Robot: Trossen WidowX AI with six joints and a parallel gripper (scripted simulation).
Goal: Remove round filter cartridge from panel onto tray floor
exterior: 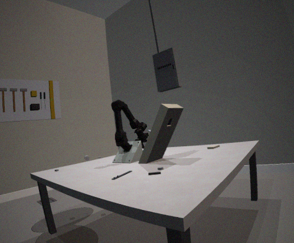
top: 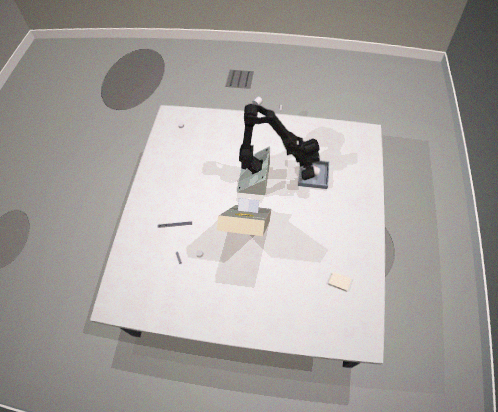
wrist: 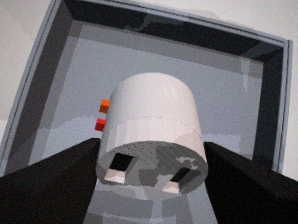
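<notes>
Hanging above the tray (wrist: 47,63), the gripper (wrist: 152,183) has both fingers clamped on the round filter cartridge (wrist: 156,119) between them. The slotted face points back toward the wrist, and the tray floor lies beyond the fingertips, likely for lowering before release.

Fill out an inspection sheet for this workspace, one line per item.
Surface: white table, square, on dark legs.
Job's things: white filter cartridge held over the grey tray, inside its walls; contact with the tray floor cannot be told. Tilted service panel stands mid-table.
Clutter: dark bar, short dark piece, tan block, small pale pieces.
End effector: end effector shut on the cartridge.
Cables: nothing seen on the table.
Surroundings: wall tool board, hanging grey box.
</notes>
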